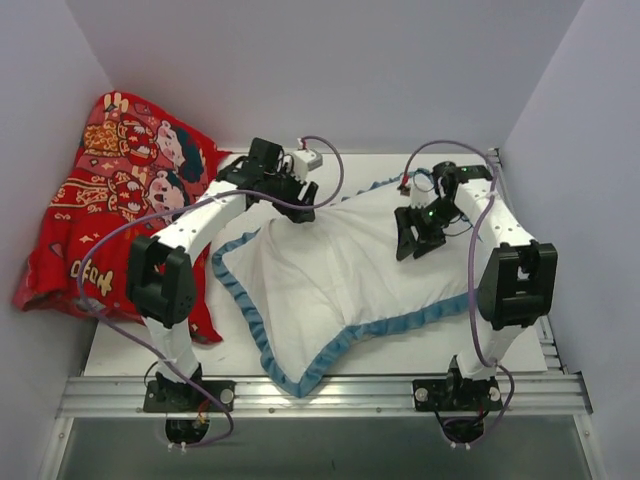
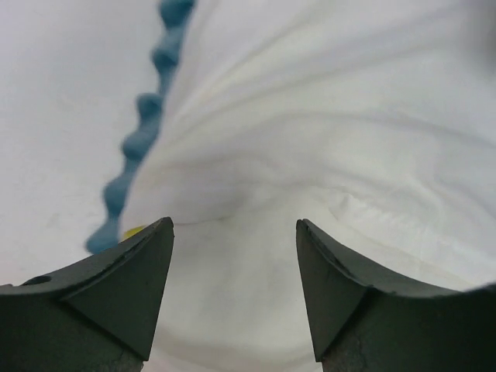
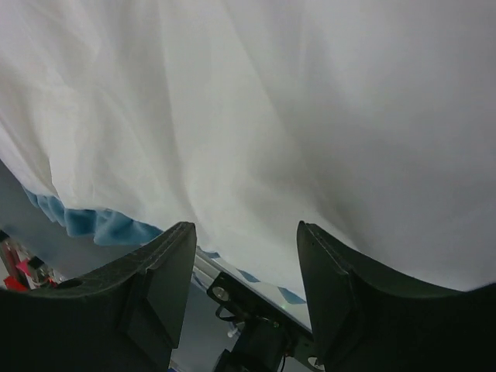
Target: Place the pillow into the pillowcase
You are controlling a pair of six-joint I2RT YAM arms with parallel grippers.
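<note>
Fabric covers the middle of the tabletop point(image 1: 400, 350): the pillowcase point(image 1: 340, 280) lies spread with its white side up and its blue ruffled trim point(image 1: 255, 320) running along its 9 and 6 o'clock edges. The left fingers point(image 1: 298, 205) hang over its 11 o'clock corner, spread wide with nothing between them. The left wrist view shows wrinkled white cloth just beyond the tips and a small yellow speck point(image 2: 133, 231) beside the trim. The right fingers point(image 1: 412, 240) sit at the pillowcase's 2 o'clock side, also apart and gripping nothing, with white cloth close ahead. The pillow cannot be told apart from this white fabric. A red cartoon-figure cloth point(image 1: 110, 200) is heaped at the tabletop's 10 o'clock.
</note>
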